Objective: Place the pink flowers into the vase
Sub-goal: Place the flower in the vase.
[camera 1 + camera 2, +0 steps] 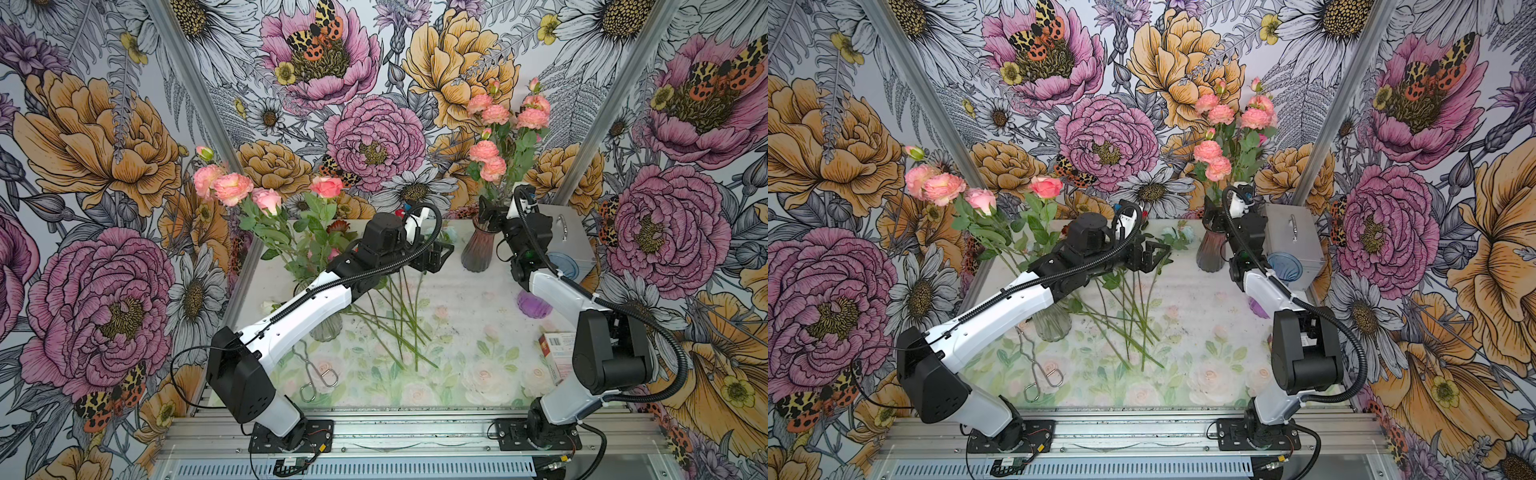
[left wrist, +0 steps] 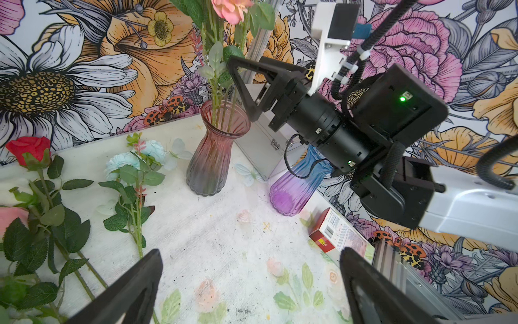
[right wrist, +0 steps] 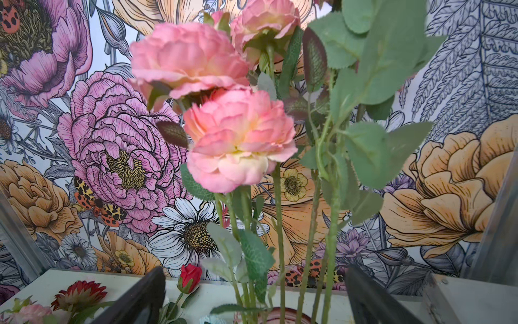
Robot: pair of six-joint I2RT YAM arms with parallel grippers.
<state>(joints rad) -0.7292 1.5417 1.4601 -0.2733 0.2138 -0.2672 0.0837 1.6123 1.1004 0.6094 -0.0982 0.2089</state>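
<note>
The vase [image 1: 478,249] is ribbed glass, pink fading to grey, and stands at the back right of the table. Several pink flowers [image 1: 494,137] stand upright in it. My right gripper [image 1: 491,214] is at the vase mouth. In the right wrist view it [image 3: 255,283] is open, and the green stems [image 3: 280,238] rise between its fingers without touching them. More pink flowers [image 1: 232,187] stand in a clear vase [image 1: 326,328] at the left, partly hidden by my left arm. My left gripper [image 1: 434,257] hangs open and empty over the table [image 2: 224,252].
Loose stems [image 1: 399,320] lie across the table centre, with a red rose [image 2: 28,148] and pale blue blooms [image 2: 126,162] near the back. A purple vase [image 1: 532,305], a metal case [image 1: 569,237], a red and white box [image 1: 557,353] and metal tongs [image 1: 316,374] stand around.
</note>
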